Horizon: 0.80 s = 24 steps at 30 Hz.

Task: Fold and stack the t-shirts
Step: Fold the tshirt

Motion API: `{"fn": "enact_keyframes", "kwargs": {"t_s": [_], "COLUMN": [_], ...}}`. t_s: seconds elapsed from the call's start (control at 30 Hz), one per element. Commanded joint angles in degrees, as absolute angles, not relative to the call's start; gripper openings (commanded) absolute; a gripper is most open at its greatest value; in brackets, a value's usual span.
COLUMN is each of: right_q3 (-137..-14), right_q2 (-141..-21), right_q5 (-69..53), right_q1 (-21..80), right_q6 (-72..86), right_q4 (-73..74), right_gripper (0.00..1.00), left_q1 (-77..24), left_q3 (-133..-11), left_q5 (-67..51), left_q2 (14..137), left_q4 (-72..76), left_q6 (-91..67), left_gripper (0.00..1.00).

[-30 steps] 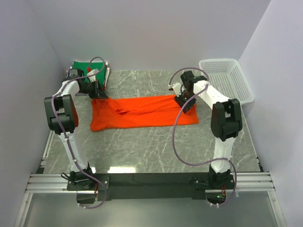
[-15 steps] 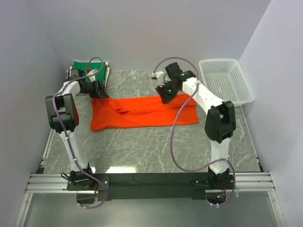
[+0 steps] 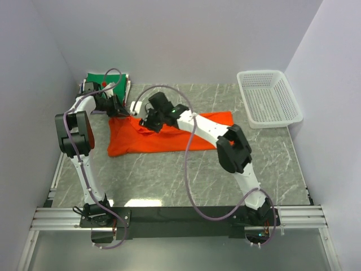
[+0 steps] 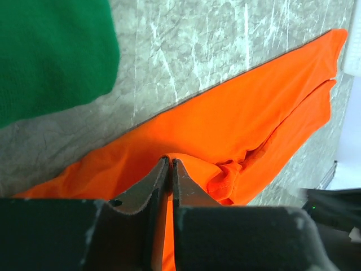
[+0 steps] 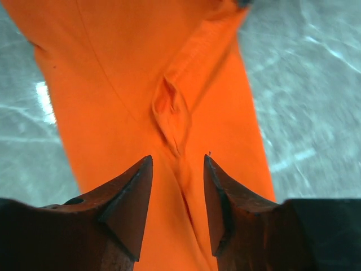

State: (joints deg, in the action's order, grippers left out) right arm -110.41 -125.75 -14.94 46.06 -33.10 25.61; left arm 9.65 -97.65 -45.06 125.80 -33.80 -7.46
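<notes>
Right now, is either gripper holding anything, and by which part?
Left gripper pinches the orange t-shirt at a raised fold near its far-left corner. Right gripper straddles a crease, hold unclear.

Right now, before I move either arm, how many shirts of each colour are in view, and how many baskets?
orange shirt: 1
green shirt: 1
white basket: 1
Total: more than 3, as edges of other folded shirts show under the green one

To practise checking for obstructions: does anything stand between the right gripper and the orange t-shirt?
Nothing visible does. The right gripper is open directly over the orange t-shirt, with no other object between its fingers and the cloth. The left gripper is shut on the same shirt.
</notes>
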Motion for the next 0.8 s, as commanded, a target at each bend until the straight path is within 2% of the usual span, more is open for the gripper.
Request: {"fn": "enact_keyframes", "kwargs": {"t_s": [0.0, 0.23, 0.4, 0.57, 0.77], "right_q3": [-113.64, -118.91, -120.32, -123.22, -122.96], "right_q2": [-128.75, -135.6, -137.55, -140.18, -140.36], "right_q5": [-11.96, -10.11, -8.35, -9.05, -11.6], "right_q1": [47.72, 49.04, 49.13, 49.13, 49.31], "right_q6": [-38.67, -39.64, -38.5, -38.93, -40.08], "right_q4": [20.84, 20.66, 18.99, 20.48, 22.15], "right_gripper": [0.5, 0.51, 0.55, 0.49, 0.5], "left_q1": [9.58, 9.58, 9.58, 9.58, 9.58], "left_q3": [-100.02, -100.81, -99.76, -100.02, -100.81], "left_q5": [-45.26, -45.61, -45.7, -45.97, -45.97], "left_q2": [126.65, 127.26, 127.0, 127.35, 127.97], "left_q4": [-34.19, -33.75, -32.96, -33.22, -33.31], "left_q6": [-9.31, -10.28, -10.02, -9.84, -9.93], "left_gripper": [0.13, 0.16, 0.16, 0.15, 0.15]}}
